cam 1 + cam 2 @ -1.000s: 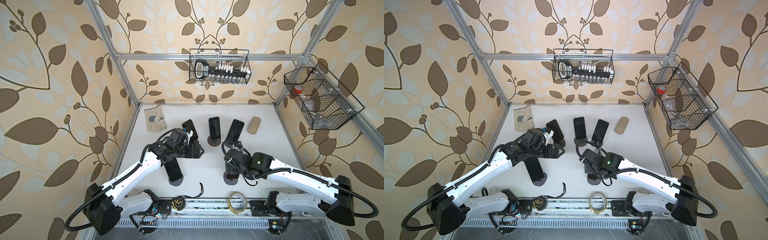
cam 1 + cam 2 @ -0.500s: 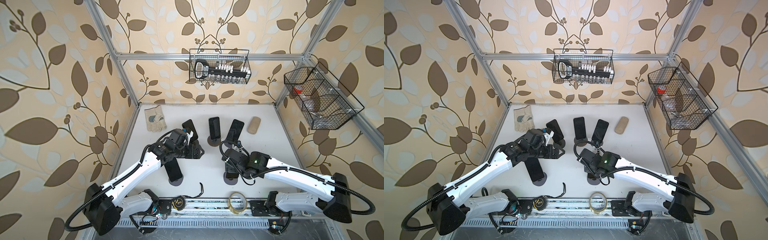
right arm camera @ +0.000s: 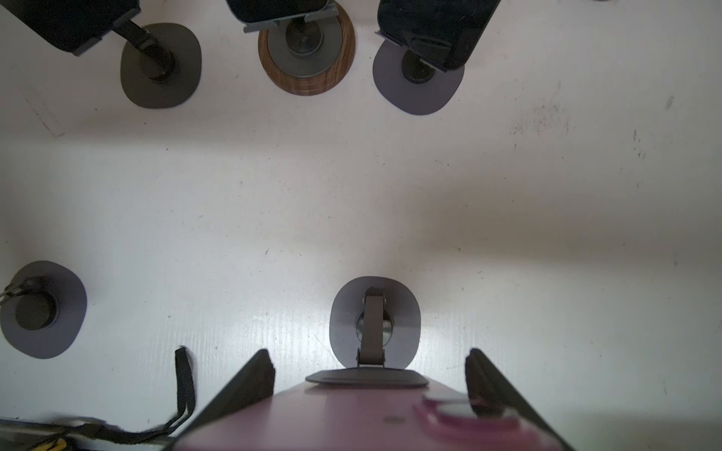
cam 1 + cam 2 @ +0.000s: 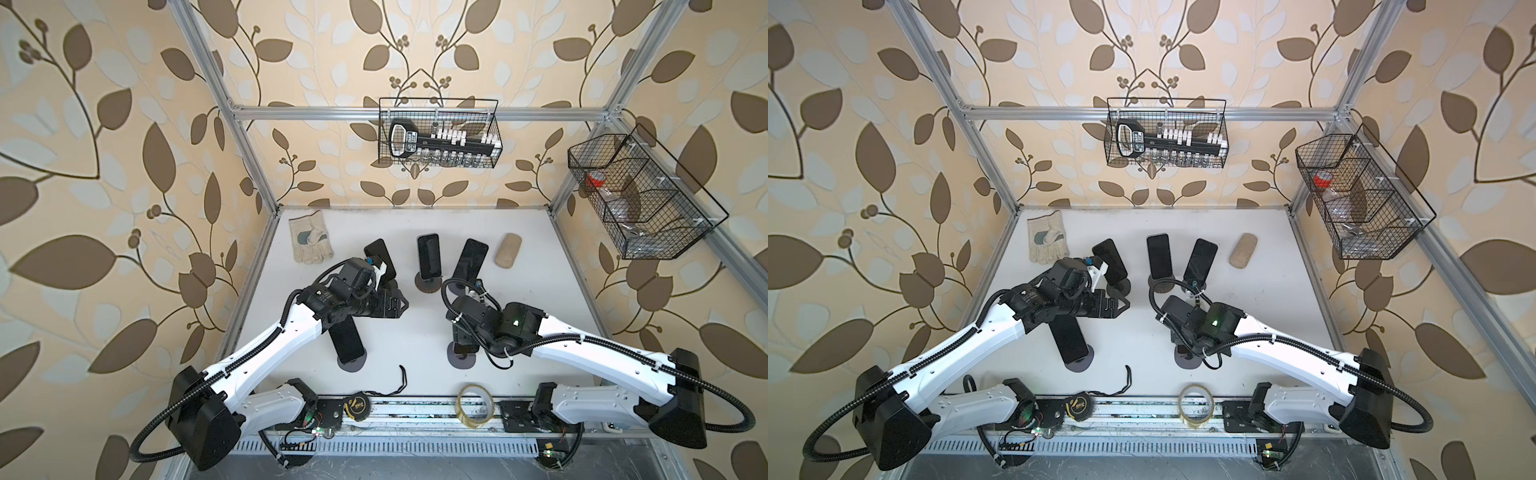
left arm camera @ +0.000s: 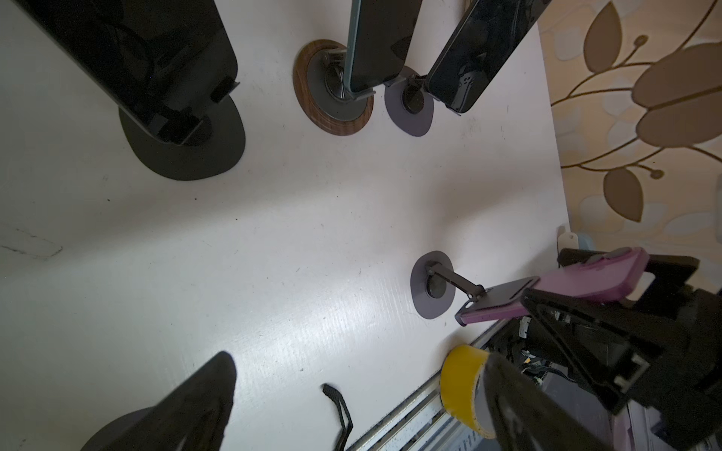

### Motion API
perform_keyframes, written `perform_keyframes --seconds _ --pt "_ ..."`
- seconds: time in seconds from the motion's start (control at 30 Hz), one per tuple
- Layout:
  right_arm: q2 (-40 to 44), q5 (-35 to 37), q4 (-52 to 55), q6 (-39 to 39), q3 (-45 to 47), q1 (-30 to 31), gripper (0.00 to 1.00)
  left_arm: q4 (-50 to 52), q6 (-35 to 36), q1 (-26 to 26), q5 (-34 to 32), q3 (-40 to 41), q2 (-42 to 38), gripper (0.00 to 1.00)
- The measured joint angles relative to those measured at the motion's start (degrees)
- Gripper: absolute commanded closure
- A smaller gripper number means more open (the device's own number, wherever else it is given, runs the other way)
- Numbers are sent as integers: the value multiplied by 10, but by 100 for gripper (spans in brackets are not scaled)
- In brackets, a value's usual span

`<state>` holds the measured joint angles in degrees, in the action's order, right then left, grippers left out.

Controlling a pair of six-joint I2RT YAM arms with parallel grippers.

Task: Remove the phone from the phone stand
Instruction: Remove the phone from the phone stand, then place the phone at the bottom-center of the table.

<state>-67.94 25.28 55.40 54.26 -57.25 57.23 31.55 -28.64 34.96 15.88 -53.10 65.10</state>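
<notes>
Right gripper (image 3: 369, 353) is seen closed on the purple phone (image 3: 351, 421). Its fingers (image 3: 250, 382) are laid against the two long edges of the case, one on each side. The phone is held tilted at the front right of the table (image 4: 419, 332), and its back, with the camera bump, is turned to the right wrist camera.

The phone is not yet off the phone stand (image 3: 375, 312). In both wrist views the stand's plate is seen lying against the phone's back. The hinged arm runs down to a grey oval base set flat on the table. In both top views the phone itself is mostly hidden under the right wrist.

Left gripper (image 5: 357, 359) is spread wide, with nothing between its fingers. It is held above the left half of the table, well apart from the purple phone, near a black phone (image 4: 347, 340) propped on its own stand at the front left.

A row of three dark phones (image 4: 429, 255) is noted on stands at the back.

Also noted:
- A work glove (image 4: 309, 243) lies in the back left corner.
- A tan block (image 4: 508, 249) lies just right of the row.
- A tape roll (image 4: 476, 405) and a tape measure (image 4: 358, 404) rest on the front rail (image 4: 415, 409).
- A black strap (image 4: 401, 380) lies loose between the two front stands.
</notes>
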Motion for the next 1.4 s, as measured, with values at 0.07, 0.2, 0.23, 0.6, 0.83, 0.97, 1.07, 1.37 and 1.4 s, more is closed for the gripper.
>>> perform_keyframes --seconds 0.07,0.2,0.23,0.6,0.83,0.97,1.07,1.37,1.4 --pt "12 0 3 -6 -2 -6 32 0 0 0 0 0 0 1" --pt "31 -2 10 -19 -5 -14 33 0 0 0 0 0 0 1" --pt "36 -3 12 -23 -5 -17 34 0 0 0 0 0 0 1" --pt "99 -48 32 -106 -13 -106 36 -32 -19 0 20 7 -1 1" --pt "108 -75 41 -167 -16 -193 36 -78 -47 3 32 54 -9 1" --pt "110 -87 40 -200 -16 -250 36 -78 -49 40 21 60 2 1" --pt "110 -94 38 -222 -16 -287 36 -76 -43 71 16 44 24 1" --pt "105 -116 14 -259 -11 -336 37 -77 -31 85 16 31 46 1" --pt "103 -120 11 -263 -11 -337 37 -77 -31 85 17 31 46 1"
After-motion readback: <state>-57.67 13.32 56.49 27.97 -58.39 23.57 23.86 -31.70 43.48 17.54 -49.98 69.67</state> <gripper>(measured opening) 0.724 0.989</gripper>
